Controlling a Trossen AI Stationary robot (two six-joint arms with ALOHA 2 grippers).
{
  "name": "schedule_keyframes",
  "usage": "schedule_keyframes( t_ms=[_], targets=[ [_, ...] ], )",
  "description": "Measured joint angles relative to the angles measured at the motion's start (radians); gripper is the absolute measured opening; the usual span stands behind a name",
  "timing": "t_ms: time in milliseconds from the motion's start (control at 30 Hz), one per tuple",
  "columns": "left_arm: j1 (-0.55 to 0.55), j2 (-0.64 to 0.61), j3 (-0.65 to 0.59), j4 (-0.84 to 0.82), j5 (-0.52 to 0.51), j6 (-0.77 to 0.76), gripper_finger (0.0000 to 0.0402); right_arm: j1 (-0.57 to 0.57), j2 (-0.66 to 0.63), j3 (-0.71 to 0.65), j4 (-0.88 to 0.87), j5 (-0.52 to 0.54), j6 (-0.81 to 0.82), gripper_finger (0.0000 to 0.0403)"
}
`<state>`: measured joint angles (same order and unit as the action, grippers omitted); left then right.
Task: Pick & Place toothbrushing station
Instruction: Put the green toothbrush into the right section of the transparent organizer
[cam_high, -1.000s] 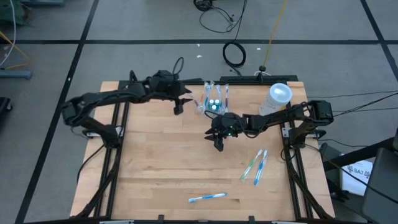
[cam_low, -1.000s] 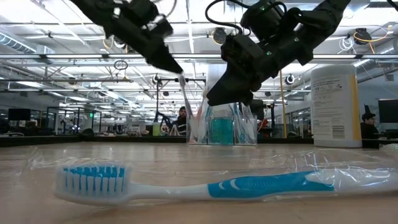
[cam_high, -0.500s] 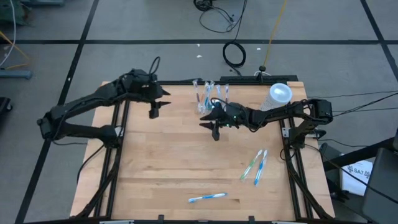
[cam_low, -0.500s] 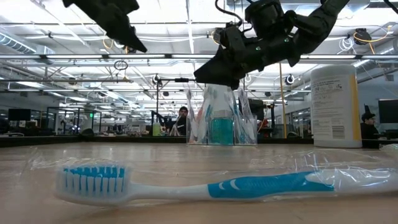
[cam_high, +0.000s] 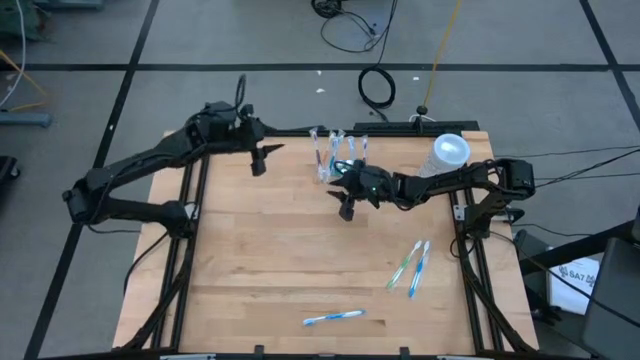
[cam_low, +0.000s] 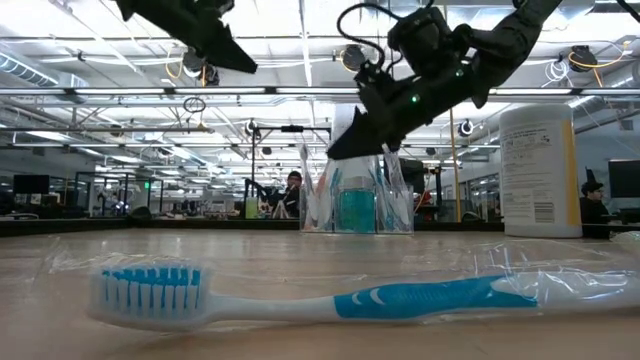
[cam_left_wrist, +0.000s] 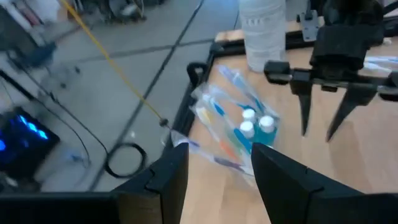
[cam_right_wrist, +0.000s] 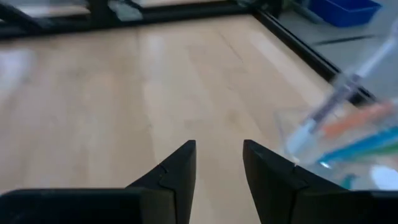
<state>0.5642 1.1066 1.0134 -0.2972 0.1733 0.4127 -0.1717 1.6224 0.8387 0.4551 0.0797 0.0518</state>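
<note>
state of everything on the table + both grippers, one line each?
toothbrushing station: upright at the table's far edge, brushes inside, not held.
left gripper: open, empty, raised left of the station.
right gripper: open, empty, just in front of the station.
white-topped cylinder: upright, far right.
wrapped toothbrushes: lying flat, right side.
single wrapped toothbrush: lying flat, near edge.

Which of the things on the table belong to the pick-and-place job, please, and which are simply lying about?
Job:
- clear plastic toothbrush holder with upright compartments
- blue-and-white wrapped toothbrush
- pair of wrapped toothbrushes

Lying about:
- whitish translucent cylinder with round white top
</note>
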Motion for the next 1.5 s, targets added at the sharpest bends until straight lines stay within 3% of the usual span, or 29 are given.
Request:
schedule_keyframes(
  t_ms=[233, 400, 500, 767, 900, 1133, 1267, 1500],
  targets=[
    [0.021, 0.072, 0.0, -0.144, 0.003, -0.084, 0.0182, -0.035, -0.008, 0.0, 0.023, 0.079, 0.017, 0.0128],
    [-0.009, 0.085, 0.0, -0.162, 0.129, -0.039, 0.0182, 0.011, -0.006, -0.001, 0.019, 0.073, 0.15, 0.0128],
    [-0.028, 0.061, 0.0, -0.139, 0.204, -0.103, 0.0182, 0.069, -0.006, -0.001, 0.011, 0.079, 0.168, 0.0128],
    [-0.094, -0.023, 0.0, -0.183, 0.215, -0.134, 0.0182, 0.185, -0.006, -0.001, 0.116, 0.153, 0.136, 0.0128],
    [-0.122, -0.075, 0.0, -0.2, 0.212, -0.134, 0.0182, 0.195, -0.006, -0.001, 0.123, 0.211, 0.127, 0.0128],
    [-0.126, -0.179, -0.001, -0.307, 0.189, -0.109, 0.0182, 0.158, -0.019, -0.001, 0.121, 0.208, 0.115, 0.0128],
    [-0.126, -0.243, -0.064, -0.249, 0.184, -0.128, 0.0182, 0.129, -0.039, 0.0, 0.118, 0.208, 0.112, 0.0128],
    [-0.117, -0.318, -0.293, -0.115, 0.182, -0.163, 0.0182, 0.092, -0.056, 0.0, 0.103, 0.208, 0.118, 0.0128]
  ],
)
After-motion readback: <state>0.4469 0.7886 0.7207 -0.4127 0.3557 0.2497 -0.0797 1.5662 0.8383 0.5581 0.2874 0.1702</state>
